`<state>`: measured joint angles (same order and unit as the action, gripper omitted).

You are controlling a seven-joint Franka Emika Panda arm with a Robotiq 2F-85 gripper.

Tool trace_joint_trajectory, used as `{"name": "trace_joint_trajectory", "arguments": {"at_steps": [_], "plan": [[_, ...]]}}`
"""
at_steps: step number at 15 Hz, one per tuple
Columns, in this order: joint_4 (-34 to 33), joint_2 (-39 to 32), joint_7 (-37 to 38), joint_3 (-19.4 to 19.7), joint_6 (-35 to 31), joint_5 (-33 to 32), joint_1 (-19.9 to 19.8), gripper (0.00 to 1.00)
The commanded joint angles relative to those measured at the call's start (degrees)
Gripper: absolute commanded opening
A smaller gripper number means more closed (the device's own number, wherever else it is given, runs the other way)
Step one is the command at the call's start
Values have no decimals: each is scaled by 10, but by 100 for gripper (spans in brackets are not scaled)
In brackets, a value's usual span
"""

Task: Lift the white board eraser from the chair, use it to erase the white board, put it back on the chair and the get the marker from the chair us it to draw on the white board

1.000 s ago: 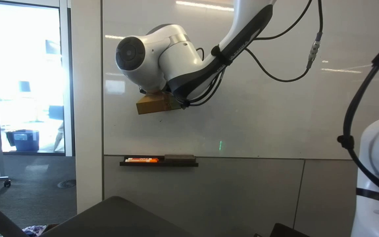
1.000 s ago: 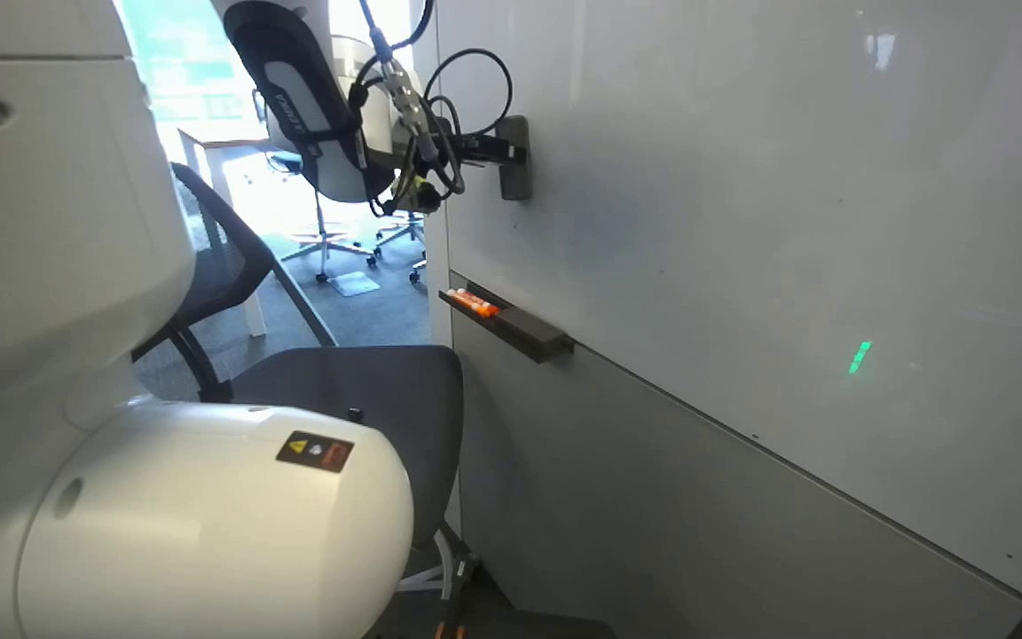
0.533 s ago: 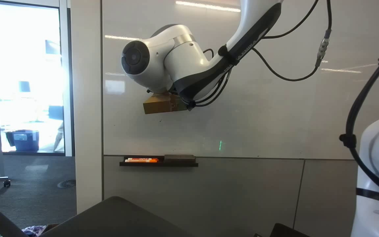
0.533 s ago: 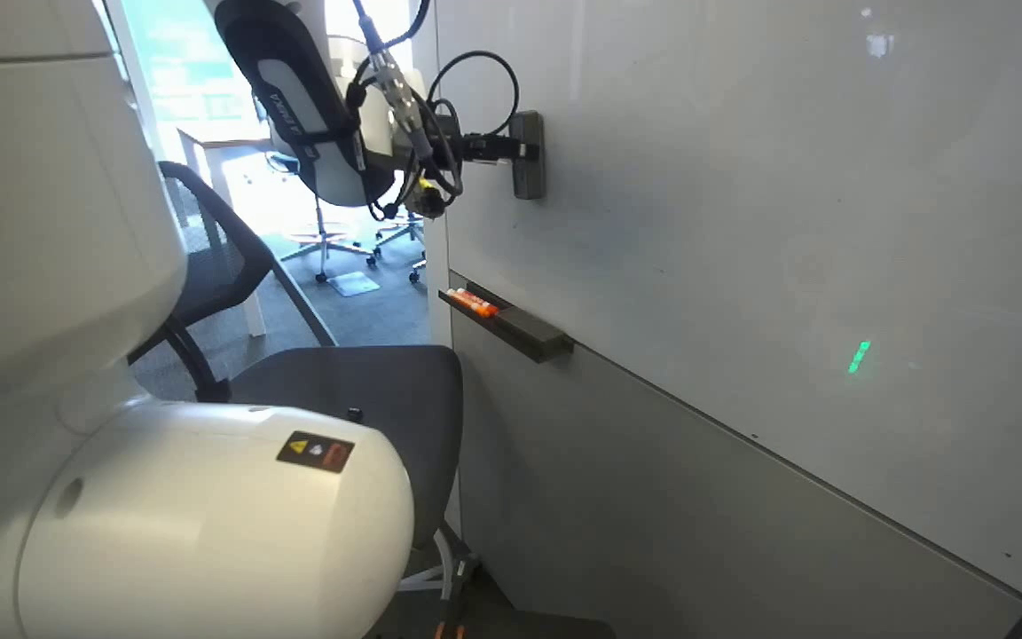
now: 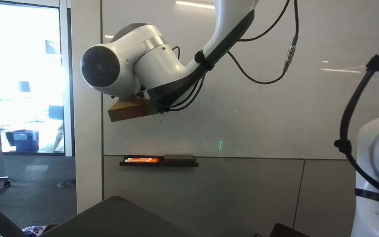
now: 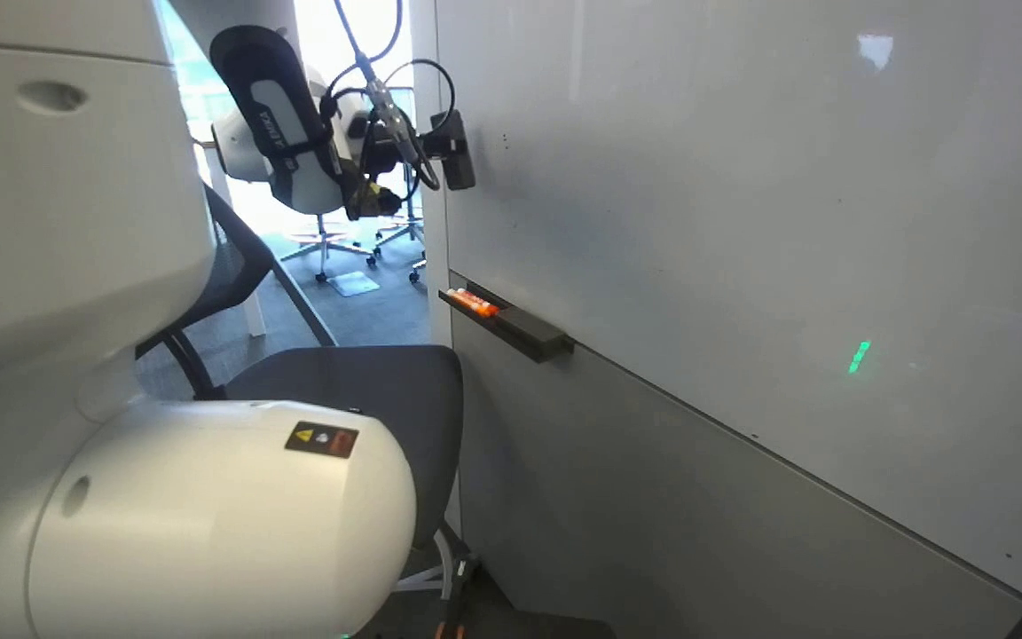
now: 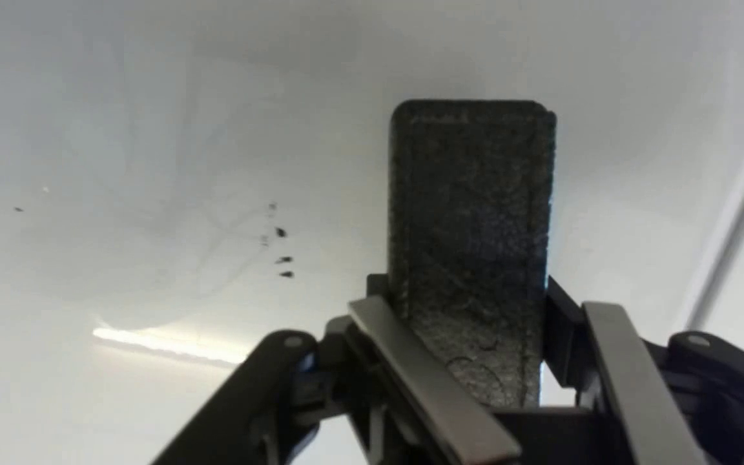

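Note:
My gripper (image 7: 465, 290) is shut on a dark board eraser (image 7: 469, 187), with one finger on each long side. The eraser also shows in an exterior view (image 6: 458, 164), near the white board's far edge and slightly tilted. I cannot tell whether it touches the white board (image 6: 697, 222). Small black marks (image 7: 285, 259) are on the board beside the eraser. A short green mark (image 5: 220, 145) is low on the board, away from the gripper. Orange markers (image 5: 141, 160) lie in a black tray (image 5: 160, 164) under the board. The chair (image 6: 360, 377) stands below the arm.
A dark block (image 6: 529, 328) sits in the tray beside the markers. A tan box (image 5: 132, 109) is fixed under my wrist. Loose cables (image 5: 265, 80) hang from the arm. A pale pillar (image 5: 87, 108) borders the board, with a glass opening beyond it.
The arm first shifts slightly right, then moves clearly left with the eraser in an exterior view, toward the board's edge. The eraser tilts, and black dots on the board are now uncovered.

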<state>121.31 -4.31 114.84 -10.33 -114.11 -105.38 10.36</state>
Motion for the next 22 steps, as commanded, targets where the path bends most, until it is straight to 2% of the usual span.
{"name": "trace_joint_trajectory", "arguments": {"at_steps": [1, 8, 14, 19, 22], "plan": [[-62, -54, -8, -4, -7, -35, 2, 31], [-124, -98, -37, 33, -74, -42, -48, 31], [-53, -43, -19, 52, -92, -33, -71, 31], [18, 12, -5, 64, -73, -5, -78, 31], [48, 51, 19, 75, -64, -10, -82, 31]]}}
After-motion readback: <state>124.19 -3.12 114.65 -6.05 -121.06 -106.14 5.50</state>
